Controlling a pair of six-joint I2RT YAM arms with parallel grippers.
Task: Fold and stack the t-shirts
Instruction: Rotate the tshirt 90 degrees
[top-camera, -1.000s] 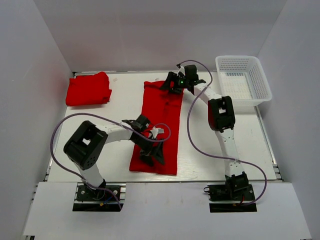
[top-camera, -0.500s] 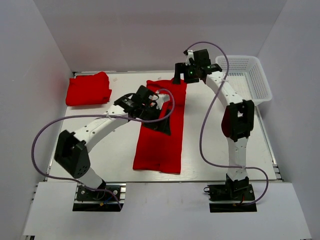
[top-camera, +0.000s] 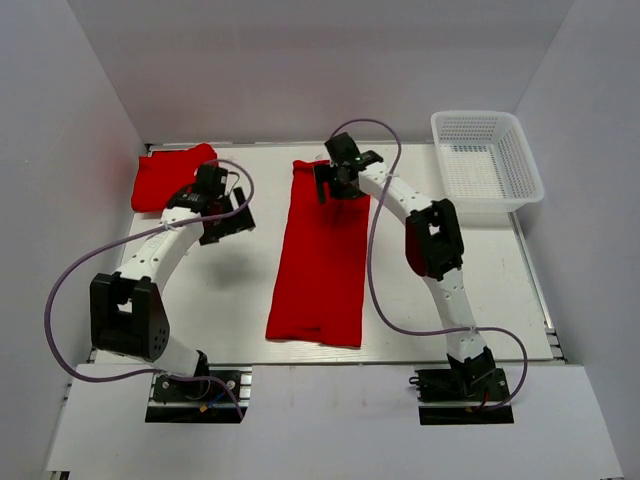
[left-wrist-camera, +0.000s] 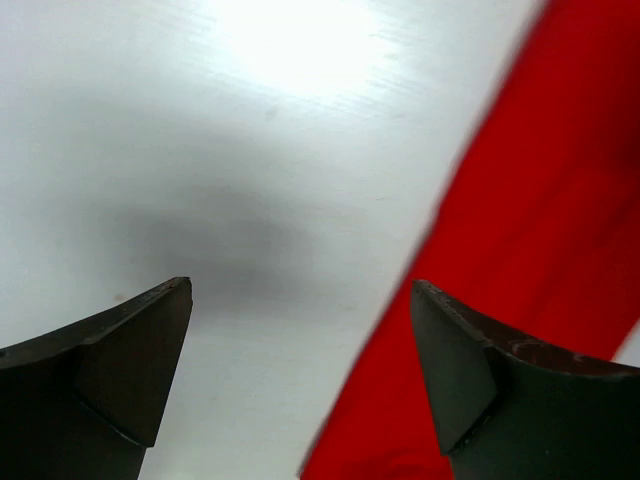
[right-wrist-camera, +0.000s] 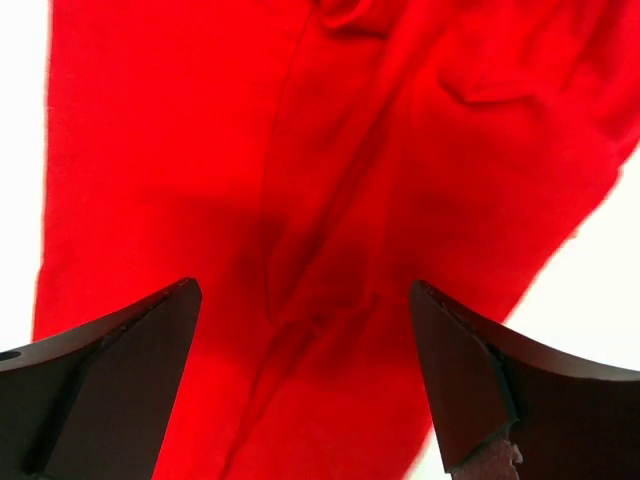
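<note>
A long, narrow folded red t-shirt (top-camera: 320, 260) lies flat in the middle of the table, running from far to near. A second red t-shirt (top-camera: 165, 178), folded into a compact bundle, lies at the far left. My left gripper (top-camera: 224, 218) is open and empty above bare table between the two shirts. In the left wrist view its jaws (left-wrist-camera: 300, 380) stand wide apart over white table, with red cloth (left-wrist-camera: 540, 220) at the right. My right gripper (top-camera: 336, 185) is open over the long shirt's far end. The right wrist view (right-wrist-camera: 300, 380) shows creased red fabric (right-wrist-camera: 300, 180) between its jaws.
A white mesh basket (top-camera: 487, 165) stands at the far right, holding nothing that I can see. White walls enclose the table on the left, back and right. Purple cables loop from both arms above the table.
My left arm has swung from the long shirt's near part up and left toward the folded bundle, empty. My right gripper has moved slightly nearer over the shirt's far end. The shirt lies flat.
</note>
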